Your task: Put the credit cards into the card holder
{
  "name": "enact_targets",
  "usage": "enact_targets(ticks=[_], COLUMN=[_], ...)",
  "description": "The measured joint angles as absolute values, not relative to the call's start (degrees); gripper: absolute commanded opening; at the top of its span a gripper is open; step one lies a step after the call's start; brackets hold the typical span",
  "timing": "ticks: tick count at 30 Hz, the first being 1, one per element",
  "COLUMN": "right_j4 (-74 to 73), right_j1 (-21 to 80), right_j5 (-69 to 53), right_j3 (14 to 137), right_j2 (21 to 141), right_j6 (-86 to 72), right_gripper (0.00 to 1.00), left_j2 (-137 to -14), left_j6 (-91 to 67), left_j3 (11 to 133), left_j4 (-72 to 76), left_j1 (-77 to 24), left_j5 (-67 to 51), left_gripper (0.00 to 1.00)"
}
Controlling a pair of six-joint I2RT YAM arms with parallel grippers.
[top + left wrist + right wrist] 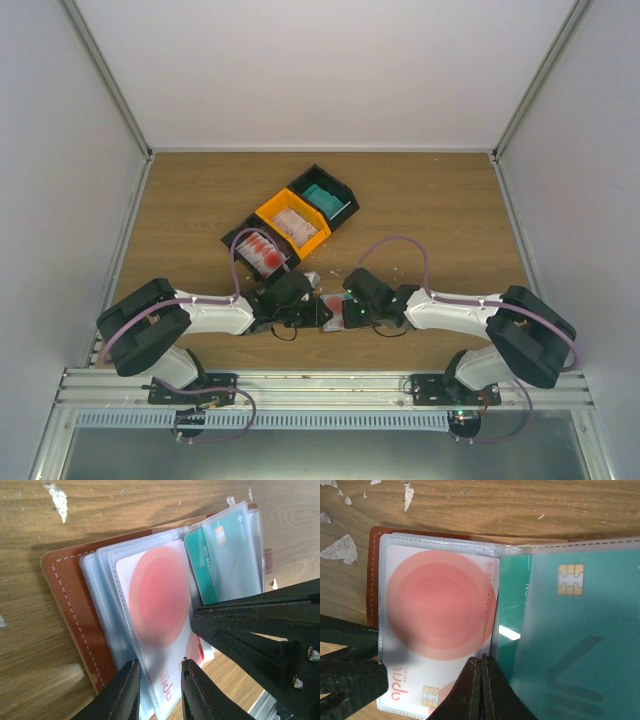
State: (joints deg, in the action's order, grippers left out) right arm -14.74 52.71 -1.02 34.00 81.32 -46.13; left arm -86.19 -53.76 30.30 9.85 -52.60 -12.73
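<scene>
The reddish-brown card holder (65, 595) lies open on the wood between both arms (331, 304), its clear sleeves fanned out. One sleeve holds a white credit card with a red round mark (160, 605), also in the right wrist view (435, 610). The sleeve beside it holds a teal credit card (225, 555) (580, 630). My left gripper (160, 682) is open, its fingers on either side of the white card's sleeve edge. My right gripper (481, 662) is shut on the sleeve edge between the white and teal cards. Its black fingers (250, 630) cross the left wrist view.
Three bins stand in a diagonal row behind: a black bin (262, 250) with red-marked cards, an orange bin (292, 222) with pale cards, a black bin (323, 198) with teal cards. Small white scraps (340, 547) lie on the wood near the holder.
</scene>
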Motion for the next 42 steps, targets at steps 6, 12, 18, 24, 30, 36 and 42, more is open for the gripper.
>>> enact_targets(ticks=[6,12,18,24,30,36,42], right_j4=[-14.4,-14.0,-13.5,-13.0,-12.9,-12.7,-12.7], right_j1=[52.7,52.7,52.7,52.7,52.7,52.7,52.7], right_j5=[-1.0,-1.0,-1.0,-1.0,-1.0,-1.1,-1.2], right_j3=[33.8,33.7,33.5,33.4,33.4,33.3,33.3], right_j2=[81.3,81.3,81.3,81.3,81.4,81.4,81.5], right_j6=[-46.1,-46.1,-46.1,-46.1,-46.1,-46.1,-46.1], right_gripper=[0.00,0.00,0.00,0.01,0.00,0.00,0.00], left_j2=[-86.1,-86.1,-86.1,-86.3,-86.4,-87.1,-88.1], left_j6=[-52.2,-50.9,-49.8,-48.1,-46.3,-45.4,-45.5], left_j3=[31.3,32.0,32.7,33.9,35.2,35.7,35.7], left_j4=[8.9,8.1,7.6,6.2,5.7,5.6,4.8], left_j1=[-52.6,-52.6,-52.6,-52.6,-52.6,-52.6,-52.6], left_j5=[-11.7,-11.3,-10.9,-9.8,-8.4,-8.2,-7.1], left_gripper=[0.25,0.27,0.33,0.36,0.36,0.38,0.41])
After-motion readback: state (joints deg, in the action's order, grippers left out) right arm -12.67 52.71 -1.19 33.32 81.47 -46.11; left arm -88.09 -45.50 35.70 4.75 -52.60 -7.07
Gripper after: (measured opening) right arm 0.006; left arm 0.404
